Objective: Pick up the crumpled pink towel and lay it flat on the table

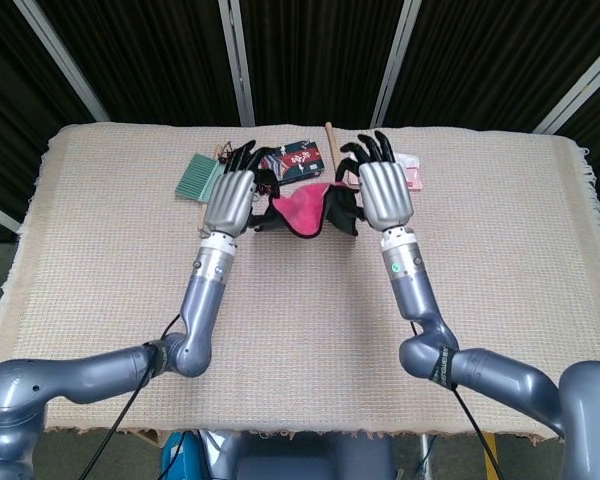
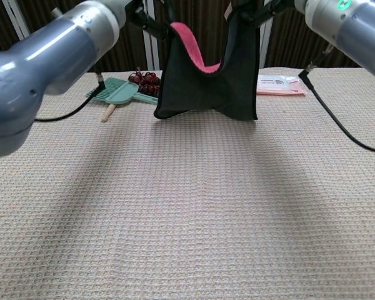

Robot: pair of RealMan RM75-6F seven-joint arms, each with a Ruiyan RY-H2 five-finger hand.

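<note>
The towel (image 1: pixel 305 212), pink on one face and dark grey on the other, hangs between my two hands. In the chest view the towel (image 2: pixel 206 87) shows its dark face, and its pink lining sags at the top middle. Its lower edge is at or just above the table; I cannot tell if it touches. My left hand (image 1: pixel 230 200) grips the towel's left top corner. My right hand (image 1: pixel 383 190) grips the right top corner. In the chest view my left wrist and forearm fill much of the upper left, and my right arm shows at the top right.
A green brush and dustpan (image 2: pixel 112 94) and red fruit (image 2: pixel 144 80) lie behind the towel on the left. A pink packet (image 2: pixel 280 84) lies at the back right. A dark patterned box (image 1: pixel 300 155) and a wooden stick (image 1: pixel 330 135) lie at the far edge.
</note>
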